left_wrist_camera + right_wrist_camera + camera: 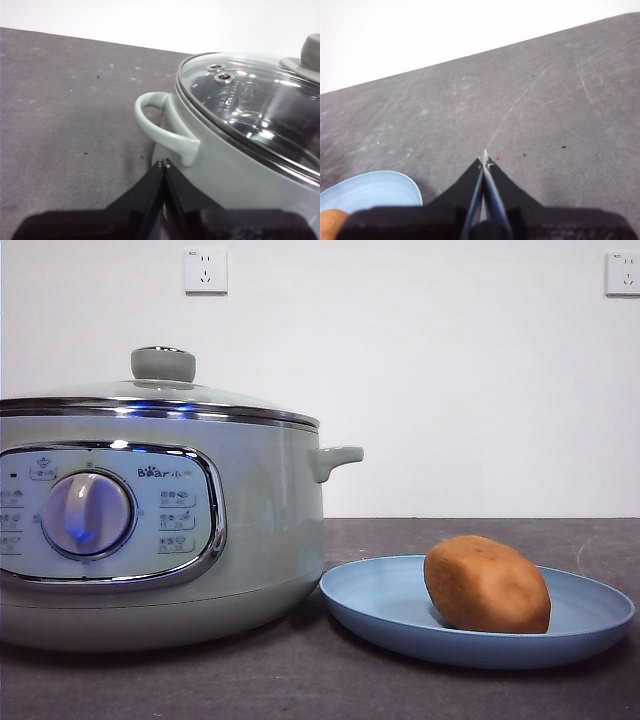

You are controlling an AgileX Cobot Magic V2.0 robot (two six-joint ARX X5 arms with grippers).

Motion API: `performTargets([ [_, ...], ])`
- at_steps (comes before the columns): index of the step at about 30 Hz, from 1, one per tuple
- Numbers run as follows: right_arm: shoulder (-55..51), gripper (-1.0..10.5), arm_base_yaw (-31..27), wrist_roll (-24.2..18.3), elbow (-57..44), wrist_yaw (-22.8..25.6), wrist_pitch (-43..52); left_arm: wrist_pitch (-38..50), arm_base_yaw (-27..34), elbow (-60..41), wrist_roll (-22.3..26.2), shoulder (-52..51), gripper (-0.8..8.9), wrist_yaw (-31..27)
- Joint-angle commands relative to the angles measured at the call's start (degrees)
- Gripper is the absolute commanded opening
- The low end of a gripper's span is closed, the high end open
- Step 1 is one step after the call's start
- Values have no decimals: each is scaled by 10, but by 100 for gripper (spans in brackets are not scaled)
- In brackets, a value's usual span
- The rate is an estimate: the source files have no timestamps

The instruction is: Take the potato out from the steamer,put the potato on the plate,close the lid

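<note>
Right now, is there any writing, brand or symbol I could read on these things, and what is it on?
"Bear", with a paw mark: on the steamer control panel, right of the dial's top edge.
Small icons and characters around the dial: too small to read.
Etched print on the glass lid, below its vent holes: blurred, unreadable.
Plate, potato: none.

Steamer (160,530) stands at left on the dark grey table (300,680), front panel facing the camera: round dial, chrome-framed control panel, "Bear" mark. Lid (160,395) seated on the chrome rim, grey-green knob upright on top. One side handle projects from the right of the pot, above the plate. Plate (380,605) lies flat just right of the steamer base. Potato (486,585) rests on the plate, right of its centre. Two wall sockets (205,270) on the white wall behind.
</note>
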Motion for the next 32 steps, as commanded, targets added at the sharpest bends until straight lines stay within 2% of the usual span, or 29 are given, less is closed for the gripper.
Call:
performTargets([
  [1,-1,0,1,-8,-7,0,-6,1,2,-8,-2,-1,-4,1],
  [32,8,0,1,-9,-7,0,-5,1,1,-8,-2,-1,-4,1],
])
